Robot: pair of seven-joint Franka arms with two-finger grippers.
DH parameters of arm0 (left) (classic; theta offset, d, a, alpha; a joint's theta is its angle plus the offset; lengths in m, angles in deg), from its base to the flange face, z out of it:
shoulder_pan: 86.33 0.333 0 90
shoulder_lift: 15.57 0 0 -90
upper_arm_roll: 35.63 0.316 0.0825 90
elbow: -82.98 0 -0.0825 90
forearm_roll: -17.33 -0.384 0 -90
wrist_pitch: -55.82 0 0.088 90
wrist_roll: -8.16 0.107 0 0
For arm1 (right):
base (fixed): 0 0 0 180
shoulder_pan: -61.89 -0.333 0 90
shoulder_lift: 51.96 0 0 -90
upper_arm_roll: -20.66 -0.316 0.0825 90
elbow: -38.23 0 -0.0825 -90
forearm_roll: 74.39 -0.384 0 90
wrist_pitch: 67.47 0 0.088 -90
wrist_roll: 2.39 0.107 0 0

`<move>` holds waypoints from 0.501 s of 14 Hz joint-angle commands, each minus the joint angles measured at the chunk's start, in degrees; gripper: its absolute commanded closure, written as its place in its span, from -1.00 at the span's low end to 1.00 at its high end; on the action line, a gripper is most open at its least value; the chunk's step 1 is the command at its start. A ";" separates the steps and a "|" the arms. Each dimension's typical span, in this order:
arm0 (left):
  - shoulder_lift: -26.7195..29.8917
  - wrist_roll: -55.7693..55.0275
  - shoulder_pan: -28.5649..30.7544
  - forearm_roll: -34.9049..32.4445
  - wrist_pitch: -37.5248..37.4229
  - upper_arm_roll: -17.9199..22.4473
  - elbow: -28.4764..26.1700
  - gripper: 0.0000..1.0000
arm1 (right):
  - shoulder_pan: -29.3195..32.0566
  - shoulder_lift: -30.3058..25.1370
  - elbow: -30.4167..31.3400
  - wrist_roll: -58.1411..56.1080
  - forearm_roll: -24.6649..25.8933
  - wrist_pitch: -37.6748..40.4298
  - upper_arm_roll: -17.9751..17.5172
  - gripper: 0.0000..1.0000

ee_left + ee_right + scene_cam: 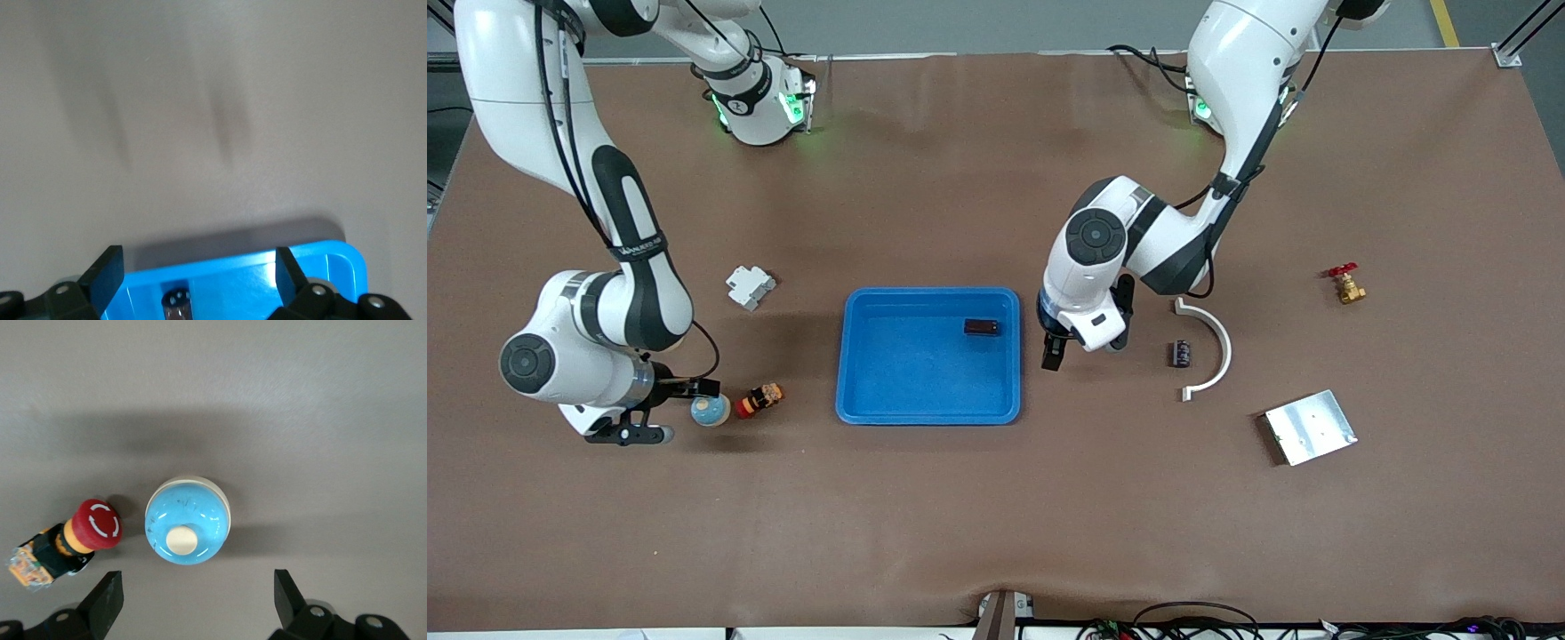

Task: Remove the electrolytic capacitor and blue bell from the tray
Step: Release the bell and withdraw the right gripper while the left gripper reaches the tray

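Observation:
The blue tray (854, 356) lies mid-table. A dark capacitor (982, 327) lies inside it, near the corner toward the left arm; in the left wrist view the capacitor (177, 303) shows inside the tray (320, 267). My left gripper (1060, 356) hangs open and holds nothing, just outside the tray's wall; the left wrist view shows this gripper (197, 277) with its jaws wide apart. The bell (711, 410), a blue dome with a white button, stands on the table toward the right arm's end. My right gripper (676, 411) is open beside it, apart from the bell (188, 528), with bare table between the jaws of the gripper (197, 597).
A red emergency-stop button (759, 400) lies beside the bell. A grey-white clip part (751, 286) sits farther from the camera. Toward the left arm's end lie a white curved piece (1182, 308), a small dark part (1183, 354), a metal plate (1310, 427) and a brass valve (1345, 284).

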 commanded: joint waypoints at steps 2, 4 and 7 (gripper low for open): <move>-4.93 -6.56 -1.36 -0.71 -3.61 0.38 7.19 -1.00 | 0.76 -6.05 -2.49 0.08 0.30 7.04 -0.55 -1.00; -5.37 -8.58 -2.23 -0.71 -4.14 0.47 7.56 -1.00 | 0.75 -10.17 -2.15 -0.10 0.30 8.00 -0.63 -1.00; -6.34 -12.36 -3.20 -0.80 -4.32 0.56 9.12 -1.00 | 1.89 -17.82 -2.58 -0.01 0.39 15.46 -0.90 -1.00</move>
